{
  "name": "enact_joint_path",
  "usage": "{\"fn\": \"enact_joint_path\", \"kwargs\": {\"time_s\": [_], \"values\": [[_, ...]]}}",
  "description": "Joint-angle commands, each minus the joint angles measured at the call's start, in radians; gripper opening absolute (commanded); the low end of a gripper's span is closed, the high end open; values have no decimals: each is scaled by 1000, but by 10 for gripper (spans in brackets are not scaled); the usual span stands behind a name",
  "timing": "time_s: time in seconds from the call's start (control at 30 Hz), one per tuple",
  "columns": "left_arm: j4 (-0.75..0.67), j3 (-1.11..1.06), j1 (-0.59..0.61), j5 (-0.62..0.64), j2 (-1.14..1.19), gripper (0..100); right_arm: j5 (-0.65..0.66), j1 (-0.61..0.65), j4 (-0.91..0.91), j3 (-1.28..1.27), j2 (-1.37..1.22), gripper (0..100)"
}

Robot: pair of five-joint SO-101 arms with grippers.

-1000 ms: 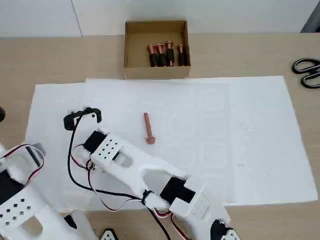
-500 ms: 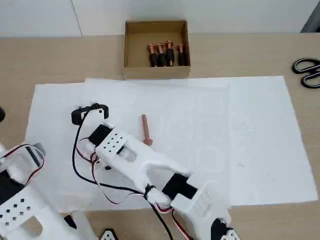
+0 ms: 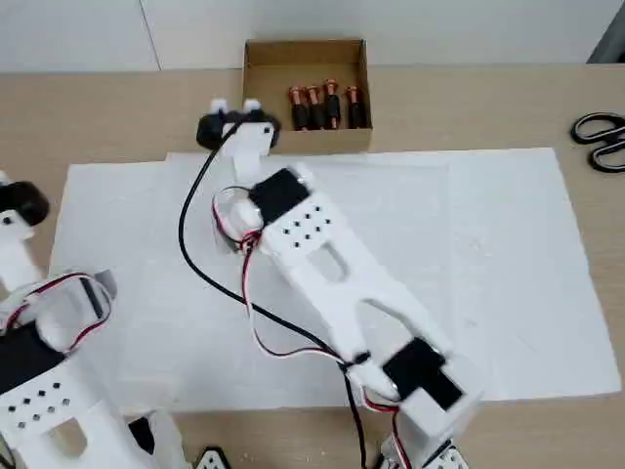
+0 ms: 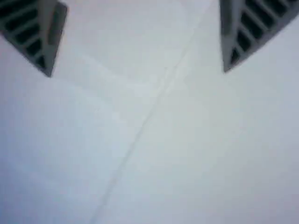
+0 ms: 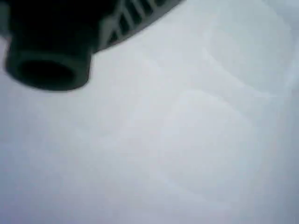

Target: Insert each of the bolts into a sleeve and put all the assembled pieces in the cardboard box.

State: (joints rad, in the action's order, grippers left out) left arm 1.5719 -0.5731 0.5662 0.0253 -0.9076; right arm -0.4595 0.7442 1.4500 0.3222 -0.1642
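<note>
Sleeve [image 3: 209,131] in its grip, the right hand [image 3: 237,125] hangs over the white paper, short of the near left corner of the box [image 3: 305,143]. From where I stand the sleeve is hidden from view. In the right wrist view its open end faces the camera, tight against a ribbed finger [image 5: 135,14], with white paper beyond.

Beyond this hand, inside the box, four pieces [image 3: 327,106] lie in a row, copper bolt heads toward the back wall and dark sleeves toward the front. Behind the hand, the right arm stretches back across the paper.

The left hand [image 4: 135,70] hovers over the paper, its two fingers [image 4: 42,32] spread wide apart, with a crease in the sheet running below them. Scissors [image 3: 601,140] lie well apart from both hands, across the paper from the right hand, at the bench edge.
</note>
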Motion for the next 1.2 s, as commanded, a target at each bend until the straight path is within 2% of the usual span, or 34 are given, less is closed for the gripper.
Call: {"fn": "enact_joint_path", "kwargs": {"time_s": [0.0,0.1,0.23,0.37,0.6,0.73,0.87,1.03,1.17], "values": [[-21,8,-83,-5,11,223,69,-67,8,55,160,4],[-25,25,-147,-6,98,223,210,-148,19,57,206,4],[-21,142,-201,-6,327,223,390,-262,68,60,249,4],[12,321,-264,-6,566,223,473,-380,133,60,259,4],[75,559,-488,-2,862,223,626,-575,254,57,259,4],[80,642,-611,0,957,222,615,-661,269,55,259,4],[83,665,-690,0,988,222,617,-694,271,55,259,4],[104,665,-678,0,994,222,617,-696,271,55,259,4],[5,644,-674,2,1013,222,617,-696,269,54,259,4]]}}
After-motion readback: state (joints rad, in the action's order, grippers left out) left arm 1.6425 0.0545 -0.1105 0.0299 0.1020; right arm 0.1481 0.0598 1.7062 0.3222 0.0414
